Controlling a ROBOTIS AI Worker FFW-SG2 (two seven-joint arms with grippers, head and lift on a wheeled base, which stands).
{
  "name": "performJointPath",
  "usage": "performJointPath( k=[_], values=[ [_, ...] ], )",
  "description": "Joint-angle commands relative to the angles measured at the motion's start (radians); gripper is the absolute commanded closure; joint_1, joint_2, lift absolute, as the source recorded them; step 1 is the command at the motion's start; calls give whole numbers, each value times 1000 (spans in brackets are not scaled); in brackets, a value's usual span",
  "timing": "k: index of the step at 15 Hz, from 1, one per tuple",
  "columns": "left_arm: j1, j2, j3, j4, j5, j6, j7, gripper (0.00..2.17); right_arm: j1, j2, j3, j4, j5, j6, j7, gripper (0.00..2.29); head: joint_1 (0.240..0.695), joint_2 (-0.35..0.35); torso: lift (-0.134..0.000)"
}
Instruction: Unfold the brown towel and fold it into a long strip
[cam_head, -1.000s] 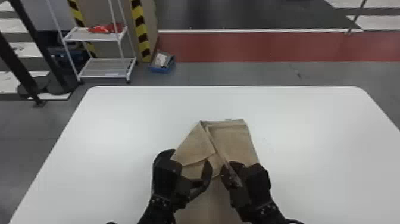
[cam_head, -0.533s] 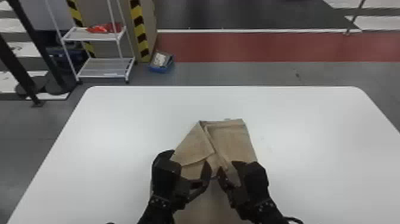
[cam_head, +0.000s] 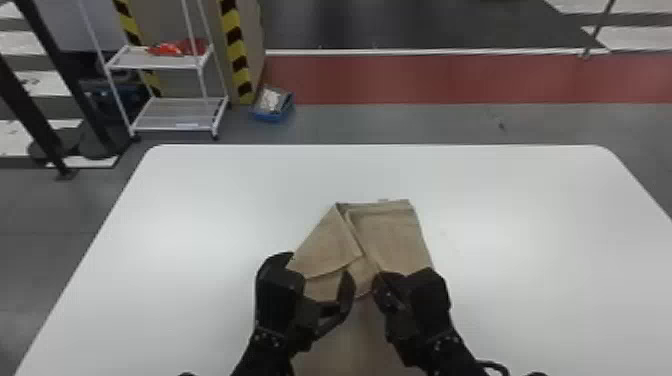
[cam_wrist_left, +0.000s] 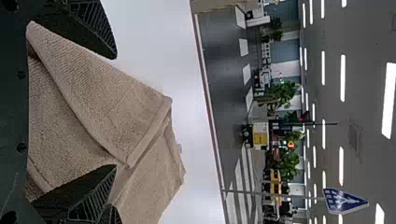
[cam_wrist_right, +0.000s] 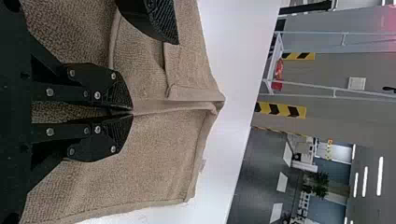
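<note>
The brown towel (cam_head: 392, 235) is spread partly folded on the white table (cam_head: 200, 215), near the middle of its width, with its far hem set well back from the table's far edge. Wide stretches of tabletop are left between the towel and the table's left and right edges, and a narrower band is left beyond the hem. At the towel's left side a flap is turned over on a slant, and its pointed corner is laid inward; the towel's near part is run down between the two arms. The left gripper (cam_head: 320, 265) is held over the towel's left side with its jaws parted, cloth being seen between them without being pinched. The jaws of the right gripper (cam_head: 381, 290) are clenched, and a raised fold of the towel is grasped at their tips, just beside the left gripper. A small pale tag (cam_head: 383, 200) is attached at the far hem, too small to be made out. Beyond the table's far left corner a white rack (cam_head: 170, 112) is placed, and a blue bin (cam_head: 272, 117) is set on the floor past the far edge.
</note>
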Motion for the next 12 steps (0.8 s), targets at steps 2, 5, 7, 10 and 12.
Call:
performJointPath(
  k=[2, 5, 7, 10, 12],
  values=[
    [-2, 0, 1, 2, 0, 0, 0, 39, -3, 0, 4, 0, 0, -5, 0, 1031, 695, 32, -114],
    [-2, 0, 1, 2, 0, 0, 0, 39, -14, 0, -1, 9, -23, -2, 3, 1244, 695, 36, -114],
    [-1, 0, 2, 3, -2, 0, 0, 39, -25, 0, -5, 14, -34, -11, 6, 1298, 695, 36, -114],
    [-1, 2, 2, 2, -2, 0, 2, 39, -28, -3, -24, 0, -60, -57, 14, 1298, 695, 36, -114],
    [2, 2, 4, 0, -2, 0, 2, 39, -25, -5, -48, -23, -80, -69, 15, 1298, 695, 35, -114]
  ],
)
